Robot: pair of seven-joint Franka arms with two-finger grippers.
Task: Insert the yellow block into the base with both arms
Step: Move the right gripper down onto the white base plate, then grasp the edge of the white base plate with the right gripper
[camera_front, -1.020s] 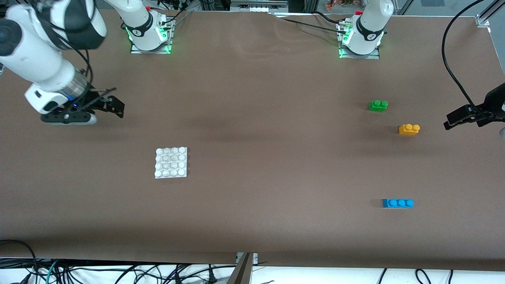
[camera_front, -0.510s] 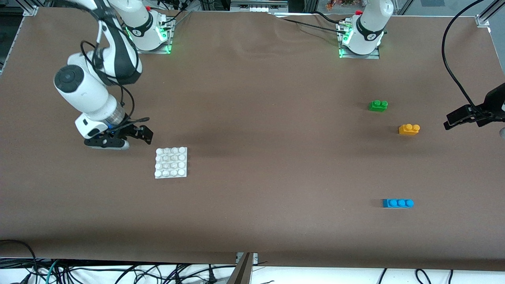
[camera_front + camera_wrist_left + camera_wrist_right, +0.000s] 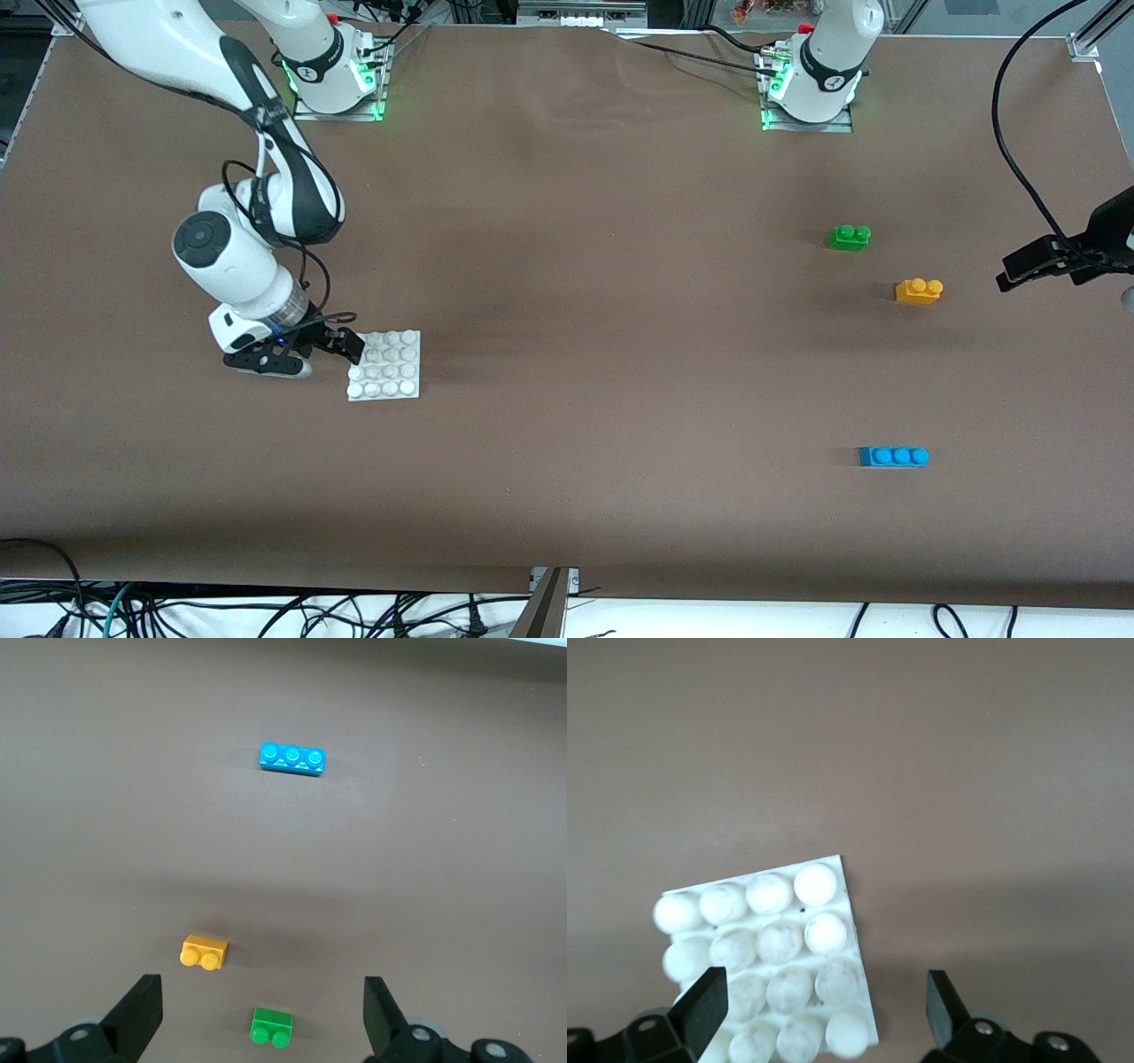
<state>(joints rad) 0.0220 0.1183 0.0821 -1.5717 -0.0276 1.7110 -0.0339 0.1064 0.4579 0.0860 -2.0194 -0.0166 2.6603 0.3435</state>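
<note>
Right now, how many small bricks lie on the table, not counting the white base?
3, all toward the left arm's end: green brick farthest from the front camera, yellow block beside it and nearer, blue brick nearest. None seems hidden.

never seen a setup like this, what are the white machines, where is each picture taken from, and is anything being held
These are two white robot arms bolted to a brown table. Each ends in a black two-finger tool. The big picture looks down from across the table. The other two come from cameras on the arms' wrists, looking past each tool's fingers.

The right tool is open at the edge of the base, a white studded plate, and holds nothing. The left tool waits, open and empty, at its own end of the table.

Three toy bricks lie there: the yellow block, a green brick farther from the front camera and a blue brick nearer to it. Nothing has been picked up yet.
</note>
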